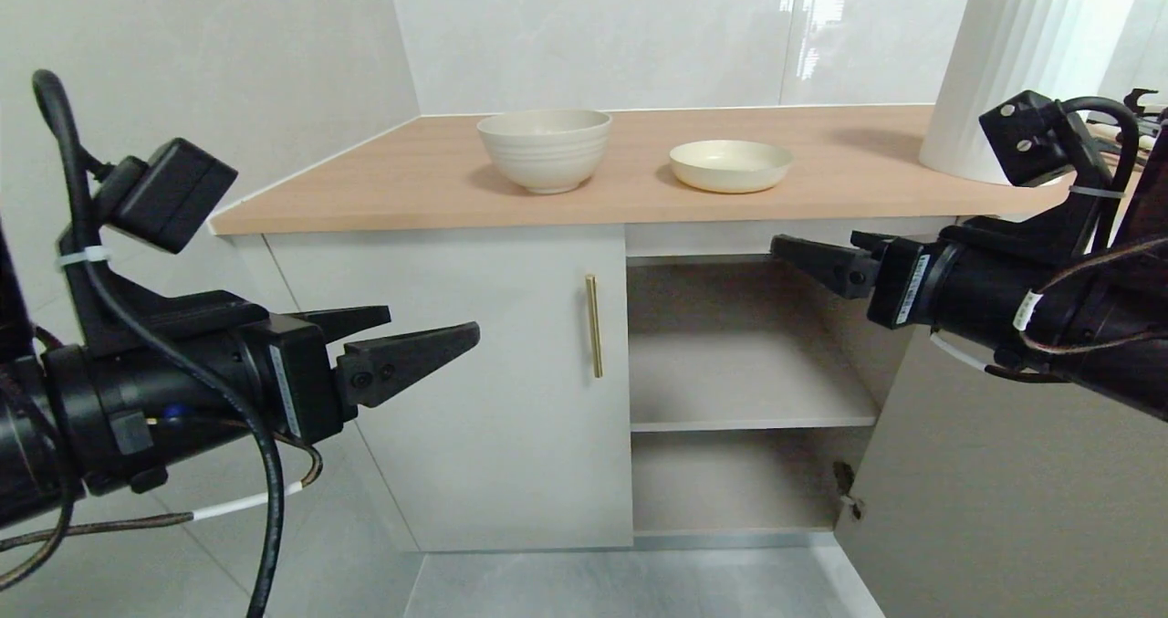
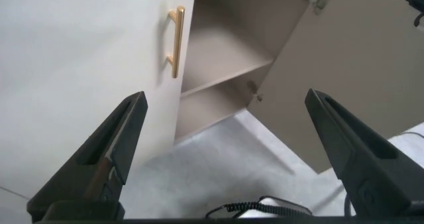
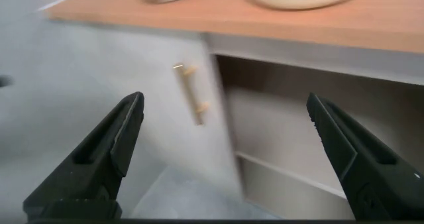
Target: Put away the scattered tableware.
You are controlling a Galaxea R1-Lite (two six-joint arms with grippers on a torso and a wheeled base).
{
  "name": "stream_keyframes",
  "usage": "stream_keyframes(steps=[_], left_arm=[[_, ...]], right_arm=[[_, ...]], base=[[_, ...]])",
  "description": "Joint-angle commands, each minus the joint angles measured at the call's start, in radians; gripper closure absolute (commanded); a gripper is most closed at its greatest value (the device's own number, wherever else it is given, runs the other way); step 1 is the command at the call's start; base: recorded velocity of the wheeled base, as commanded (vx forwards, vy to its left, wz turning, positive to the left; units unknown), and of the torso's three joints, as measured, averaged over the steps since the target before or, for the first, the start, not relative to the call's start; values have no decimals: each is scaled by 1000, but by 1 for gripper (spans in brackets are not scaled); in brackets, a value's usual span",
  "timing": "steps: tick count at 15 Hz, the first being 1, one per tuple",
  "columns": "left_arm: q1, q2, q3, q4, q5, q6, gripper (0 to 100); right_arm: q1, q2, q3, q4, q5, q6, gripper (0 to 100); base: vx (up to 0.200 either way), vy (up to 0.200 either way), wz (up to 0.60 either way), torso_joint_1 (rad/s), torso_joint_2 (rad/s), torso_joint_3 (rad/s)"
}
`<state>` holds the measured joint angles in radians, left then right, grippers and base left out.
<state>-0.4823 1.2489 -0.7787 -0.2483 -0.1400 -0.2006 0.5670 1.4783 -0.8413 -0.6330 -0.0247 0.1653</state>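
Bowl sits upright on the counter, back-left. A shallow dish sits just to its right, near but not touching. Both are free-standing and nothing holds them.

Progress: looks like the start. Neither piece is in the cupboard yet. The right cupboard door is already swung open, so the shelf and the floor of the cupboard under it are reachable. Left to do, as I judge it: lift the bowl, set it on a shelf, then the same for the dish.

Left gripper hangs low in front of the closed left door, left of the brass handle, with its fingers spread wide and holding nothing. Right gripper sits at the top of the open compartment, just under the counter edge, also spread wide and holding nothing.

Around: a tall white ribbed container stands at the back-right of the counter, well apart from the dish.

In the way: both claws are below counter level, so they need to rise past the counter lip first. The open door stands out on the right arm's side and could crowd that arm.
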Motion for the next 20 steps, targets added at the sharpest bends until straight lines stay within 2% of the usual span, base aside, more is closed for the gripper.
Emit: stream_keyframes(steps=[1,6,16,20], left_arm=[[1,1,-1,0,0,0,0],[1,-3,-2,-2,0,0,0],[1,-31,-11,-2,-3,-3,0],[1,-25,-11,-2,-6,-3,0]], right_arm=[[5,-1,-4,-1,-12,-3,0],[16,-3,-4,-1,-14,-1,0],[37,-39,8,1,-24,-20,0],[37,-39,8,-1,-37,-38,0]], base=[[200,0,0,7,-2,2],[200,0,0,2,1,1],[0,0,0,0,0,0],[0,0,0,17,-221,-290]])
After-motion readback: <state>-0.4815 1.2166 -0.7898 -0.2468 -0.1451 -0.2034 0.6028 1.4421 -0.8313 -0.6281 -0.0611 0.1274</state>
